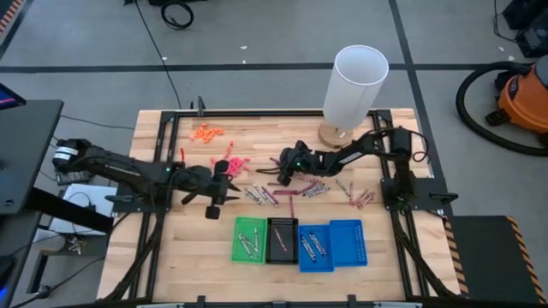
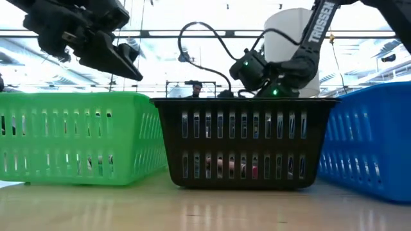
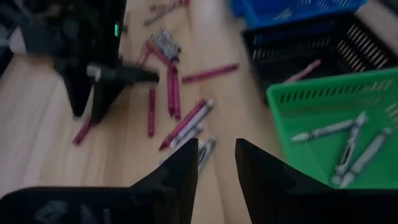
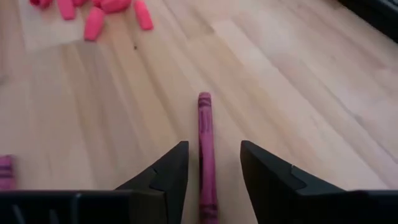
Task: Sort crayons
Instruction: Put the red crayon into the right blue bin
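Broadly, the wooden tabletop (image 1: 188, 257) fills the scene, with a tall white cylinder (image 1: 354, 85) standing on a round base at its far right. Along the near edge four small trays sit side by side: the green tray (image 1: 251, 239) on the left, then the black tray (image 1: 282, 239), then two blue trays (image 1: 332, 245). The left arm reaches in from the left, its left pincer (image 3: 216, 158) hovering just left of the green tray with fingers parted and nothing between them. The right arm comes from the far right; its right pincer (image 4: 210, 163) sits low over the middle of the tabletop, fingers apart on either side of one pinkish-red crayon (image 4: 206, 155) lying flat on the wood, not squeezed. Loose crayons (image 1: 282, 194) lie scattered between the pincers and farther right, and grey ones (image 3: 348, 146) rest inside the green tray. Orange bits (image 1: 206, 133) and coral-pink bits (image 1: 229, 162) lie at the far left.
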Controlling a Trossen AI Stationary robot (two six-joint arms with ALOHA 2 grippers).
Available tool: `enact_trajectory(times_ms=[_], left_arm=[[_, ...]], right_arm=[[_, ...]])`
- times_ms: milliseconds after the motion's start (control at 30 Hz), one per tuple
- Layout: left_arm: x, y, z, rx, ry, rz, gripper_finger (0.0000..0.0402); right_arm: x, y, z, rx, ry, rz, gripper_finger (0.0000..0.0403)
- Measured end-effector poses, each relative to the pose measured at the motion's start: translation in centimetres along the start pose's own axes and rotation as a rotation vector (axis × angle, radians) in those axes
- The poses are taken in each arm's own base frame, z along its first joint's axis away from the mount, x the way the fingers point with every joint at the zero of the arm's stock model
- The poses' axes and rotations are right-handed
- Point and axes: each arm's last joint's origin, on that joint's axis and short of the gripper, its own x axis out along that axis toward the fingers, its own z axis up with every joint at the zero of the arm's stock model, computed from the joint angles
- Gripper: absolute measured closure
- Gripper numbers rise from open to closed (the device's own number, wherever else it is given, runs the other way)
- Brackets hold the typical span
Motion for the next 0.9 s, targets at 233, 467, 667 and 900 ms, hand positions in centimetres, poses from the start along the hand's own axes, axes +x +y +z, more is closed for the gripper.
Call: enact_trajectory(times_ms=[233,467,667,900], left_arm=[[-0.23,-0.43,-0.78,-0.026,-0.065,-0.008,0.0286],[-0.29,-0.45,-0.9,-0.036,-0.067,-0.009,0.0286],[-0.33,-0.75,-0.71,-0.057,-0.084,-0.024,0.0286],[-0.31,-0.76,-0.78,-0.12,-0.076,-0.028,0.0285]], right_arm=[[1.29,-0.2,-0.48,0.003,-0.043,-0.006,0.0261],[1.28,-0.23,-0.62,0.0,-0.024,0.002,0.0326],[1.24,-0.23,-0.73,-0.005,-0.01,-0.002,0.0377],[0.63,-0.42,-0.3,-0.012,-0.007,-0.008,0.0377]])
